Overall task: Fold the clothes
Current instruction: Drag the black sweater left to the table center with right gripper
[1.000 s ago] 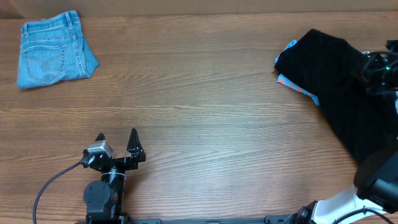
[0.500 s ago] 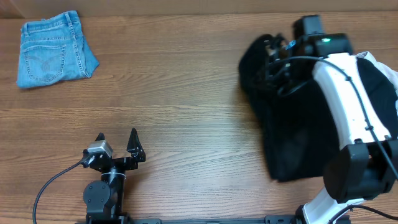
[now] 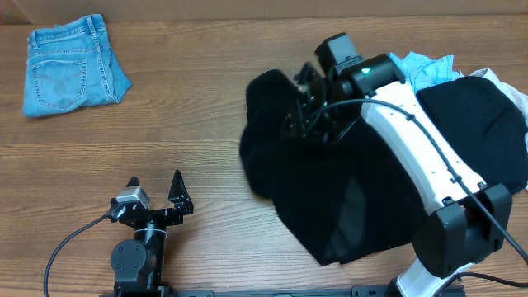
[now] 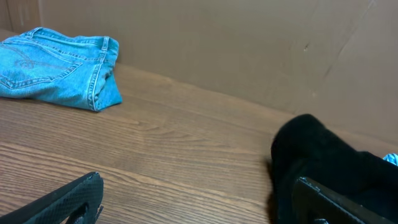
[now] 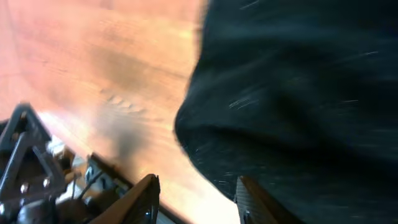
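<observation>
The large black ribbed garment (image 3: 330,198) lies spread from the table's middle toward the front right; it also shows in the left wrist view (image 4: 323,155) and fills the right wrist view (image 5: 298,81). My right gripper (image 3: 305,103) sits at its far left edge, fingers part way closed with a fold of the cloth against the right finger (image 5: 196,186). A smoother black garment (image 3: 470,115) lies at the right, with the light-blue tee (image 3: 421,68) and a white piece (image 3: 505,78) behind it. My left gripper (image 3: 155,186) rests open and empty at the front left (image 4: 196,186).
Folded light-blue denim (image 3: 70,66) lies at the far left corner, also in the left wrist view (image 4: 59,68). A brown cardboard wall (image 4: 249,43) runs along the table's back edge. The left arm's cable (image 3: 66,243) trails at the front left.
My right arm has swept left from the right edge to the table's middle, dragging the large black garment with it and uncovering the tee, white piece and second black garment. The left arm has not moved.
</observation>
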